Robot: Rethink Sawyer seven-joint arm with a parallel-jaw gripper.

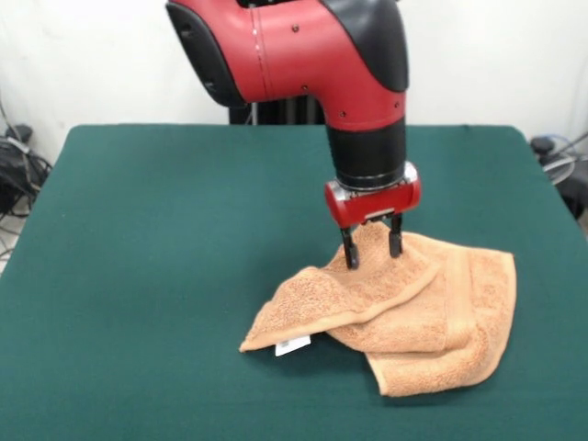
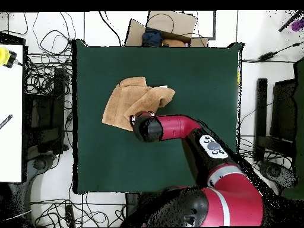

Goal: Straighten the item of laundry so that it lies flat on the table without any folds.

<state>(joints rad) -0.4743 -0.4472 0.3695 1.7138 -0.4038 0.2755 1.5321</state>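
Gripper (image 1: 373, 248) down on towel's (image 1: 404, 312) far edge, fingers apart, probably straddling raised fold to pinch. Flap still doubled over, tag (image 1: 293, 345) at near edge.

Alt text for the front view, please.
A red and black robot arm's hand reaches down onto the far edge of a crumpled, folded-over orange-tan towel on a dark green table; a white tag shows at the towel's near edge.

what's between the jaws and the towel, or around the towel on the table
Nothing visible. The gripper is already down at the towel, its jaws apart with a raised fold of the cloth between them. The green table around the towel is bare felt, leaving room to spread it.
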